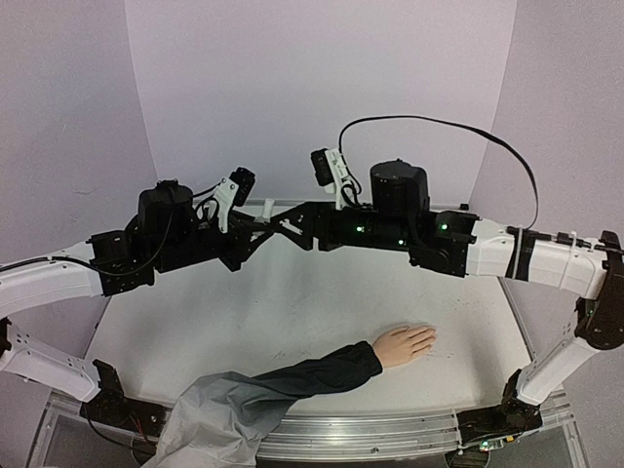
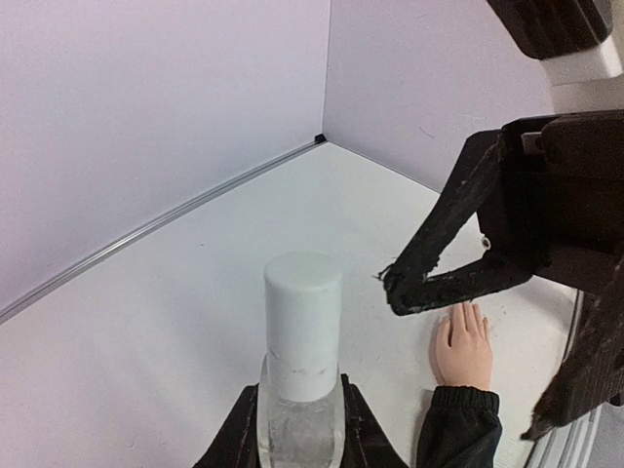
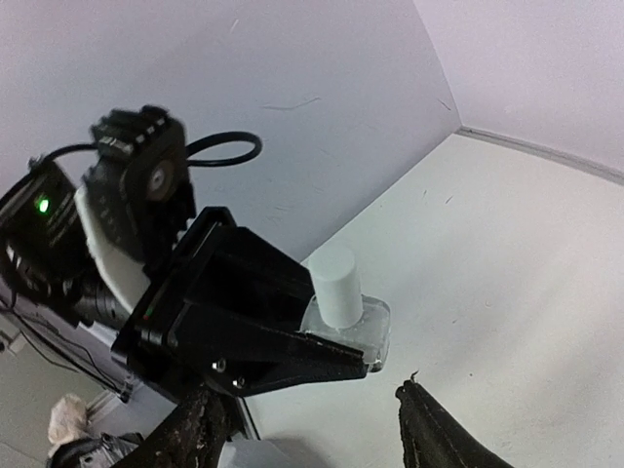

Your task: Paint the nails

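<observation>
Seen from my remote station: one small clear glass polish bottle [image 2: 302,409], its white cylindrical cap [image 2: 302,312] on and standing upright, is clamped at the body by the left end effector [image 2: 302,434], one finger on each side. The glass looks colourless, and I cannot tell how full it is. The bottle is held in the air above the back half of the white table [image 1: 292,302], not resting on it.

The right end effector [image 3: 310,429] faces the bottle from the other side, just beside the cap. Its jaws stand apart with nothing between them. In the left wrist view its two dark fingers [image 2: 439,292] reach in from the right and cross part of my sight line to the table behind them.

The nails [image 1: 429,337] belong to the one pale peach mannequin hand [image 1: 405,343]. It lies flat, palm down, near the front edge of the table, with its fingertips pointing toward the right arm's side. They are skin-toned and I can barely pick them out. The hand is well apart from both end effectors and below them.

A dark navy sleeve [image 1: 312,375] covers the forearm up to the wrist. A bunch of grey fabric [image 1: 224,414] trails from it over the front rail.

The count: two arms, two end effectors, one bottle, one cap, one mannequin hand. Pale lilac walls [image 1: 322,78] close in the table.
</observation>
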`<action>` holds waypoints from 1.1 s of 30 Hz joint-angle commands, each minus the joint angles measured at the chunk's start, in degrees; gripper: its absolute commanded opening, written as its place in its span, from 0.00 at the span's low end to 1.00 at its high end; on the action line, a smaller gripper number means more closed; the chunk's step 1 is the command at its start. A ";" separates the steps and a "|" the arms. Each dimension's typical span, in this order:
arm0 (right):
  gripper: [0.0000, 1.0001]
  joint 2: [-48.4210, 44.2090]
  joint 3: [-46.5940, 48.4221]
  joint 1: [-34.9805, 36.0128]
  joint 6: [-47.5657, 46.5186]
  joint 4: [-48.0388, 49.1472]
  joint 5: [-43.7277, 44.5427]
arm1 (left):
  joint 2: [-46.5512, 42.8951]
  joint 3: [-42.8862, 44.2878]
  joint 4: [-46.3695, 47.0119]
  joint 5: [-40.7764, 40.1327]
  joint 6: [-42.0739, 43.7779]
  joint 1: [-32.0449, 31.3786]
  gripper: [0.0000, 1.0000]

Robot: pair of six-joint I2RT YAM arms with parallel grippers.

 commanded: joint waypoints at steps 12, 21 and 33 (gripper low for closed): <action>0.35 14.19 18.38 3.81 11.15 -5.29 19.53 | -3.34 -2.35 -0.28 -3.63 4.18 -0.06 0.00; 0.19 17.78 22.26 4.44 10.61 -7.15 21.58 | -2.22 -2.34 -0.21 -3.29 3.26 -0.06 0.00; 0.00 11.08 13.97 4.14 3.14 -5.60 20.06 | -0.50 0.65 -0.72 2.48 -2.26 -0.06 0.00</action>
